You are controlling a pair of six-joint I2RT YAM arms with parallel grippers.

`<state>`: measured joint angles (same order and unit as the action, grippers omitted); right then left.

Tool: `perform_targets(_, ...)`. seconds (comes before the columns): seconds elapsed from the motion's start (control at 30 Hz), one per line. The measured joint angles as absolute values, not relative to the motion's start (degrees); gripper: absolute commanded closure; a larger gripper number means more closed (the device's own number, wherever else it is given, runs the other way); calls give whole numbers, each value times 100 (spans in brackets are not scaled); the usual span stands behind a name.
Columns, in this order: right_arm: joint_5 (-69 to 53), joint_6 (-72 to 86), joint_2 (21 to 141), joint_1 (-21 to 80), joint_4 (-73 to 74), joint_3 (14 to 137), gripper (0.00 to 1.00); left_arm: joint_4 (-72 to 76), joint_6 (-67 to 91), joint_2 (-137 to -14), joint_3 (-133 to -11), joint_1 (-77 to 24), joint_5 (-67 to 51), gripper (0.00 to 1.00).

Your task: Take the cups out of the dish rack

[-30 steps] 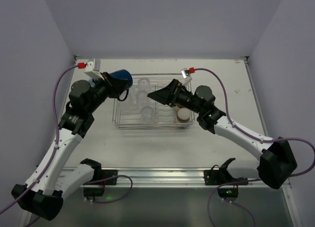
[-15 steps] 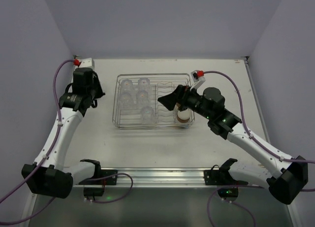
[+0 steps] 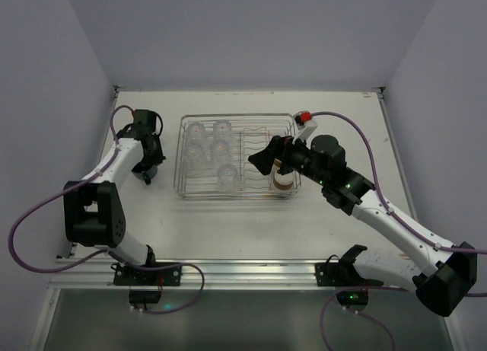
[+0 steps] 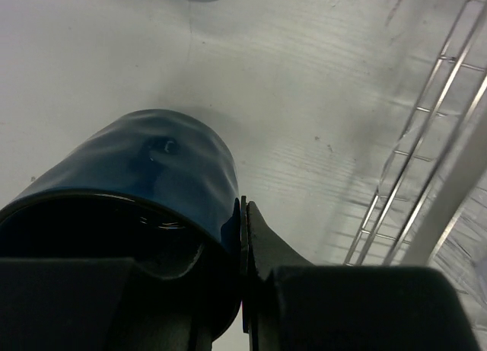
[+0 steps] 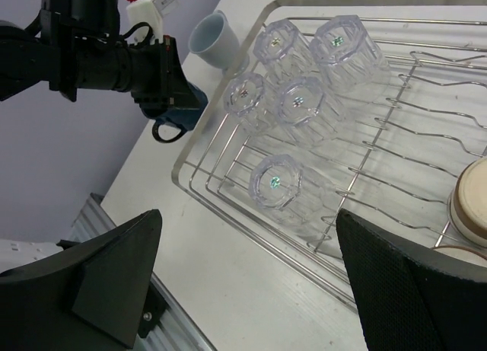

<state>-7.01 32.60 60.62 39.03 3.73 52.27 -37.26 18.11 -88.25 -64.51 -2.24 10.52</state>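
The dark blue cup (image 4: 144,176) is clamped in the left gripper (image 3: 146,167) over the white table (image 3: 251,229), left of the dish rack (image 3: 236,195). Pale walls (image 3: 228,31) box the table in. The right gripper (image 3: 262,159) gapes above the rack's right end. Only the wrist views show a pale cup (image 5: 213,37) by the rack's far-left corner.

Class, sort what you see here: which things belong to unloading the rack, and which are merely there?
Belong: dish rack; five clear tumblers and two tan cups inside it; dark blue cup in left gripper; pale cup on the table; open right gripper.
Merely there: purple cables; metal rail.
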Motion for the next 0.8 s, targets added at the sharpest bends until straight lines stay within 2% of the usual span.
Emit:
perform_targets(0.33,-381,3044,6167,3903,668,5231,1,-3420,1715,-9317,-6396,8,1057,100)
perform_targets(0.5,-183,2930,6230,3903,784,5240,1,-3280,1688,-9518,-6394,143,1048,92)
perform_targets(0.73,202,2755,6230,3863,989,5240,1,-3057,1688,-9568,-6213,150,961,89)
perform_targets(0.8,274,2731,6230,3830,993,5240,1,-3050,1686,-9568,-6176,148,952,84)
